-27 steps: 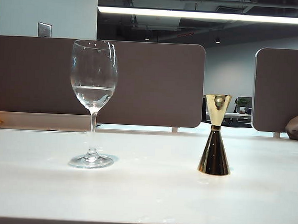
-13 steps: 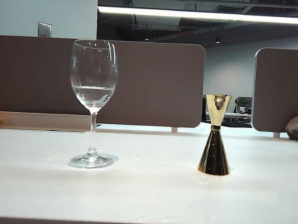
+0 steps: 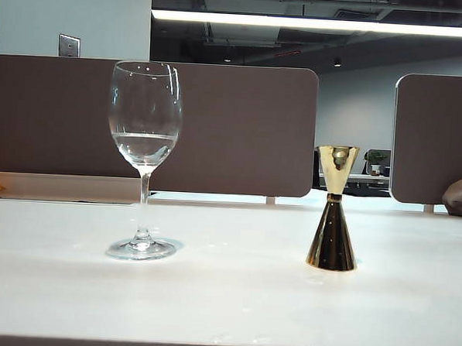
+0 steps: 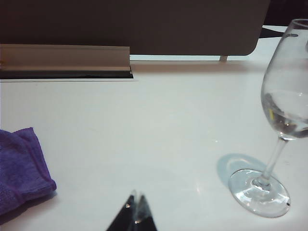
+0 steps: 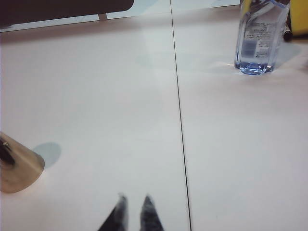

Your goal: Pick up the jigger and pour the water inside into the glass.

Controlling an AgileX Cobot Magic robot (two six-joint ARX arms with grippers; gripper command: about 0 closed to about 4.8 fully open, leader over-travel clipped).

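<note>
The glass (image 3: 144, 137) stands upright on the left of the white table, with clear water (image 3: 144, 147) in the lower part of its bowl. The gold jigger (image 3: 334, 217) stands upright to the right, dark larger cone down; its inside is hidden. Neither gripper shows in the exterior view. The left gripper (image 4: 136, 196) is shut and empty, low over the table, with the glass (image 4: 284, 120) well off to one side. My right gripper (image 5: 134, 198) has a narrow gap between its tips and holds nothing; the jigger's base (image 5: 17, 168) sits apart from it at the frame's edge.
A purple cloth (image 4: 19, 168) lies near the left gripper. A clear water bottle (image 5: 260, 38) stands far beyond the right gripper, next to a yellow object (image 5: 298, 19). A dark seam (image 5: 179, 120) runs across the table. Brown partition panels (image 3: 218, 126) close off the back edge.
</note>
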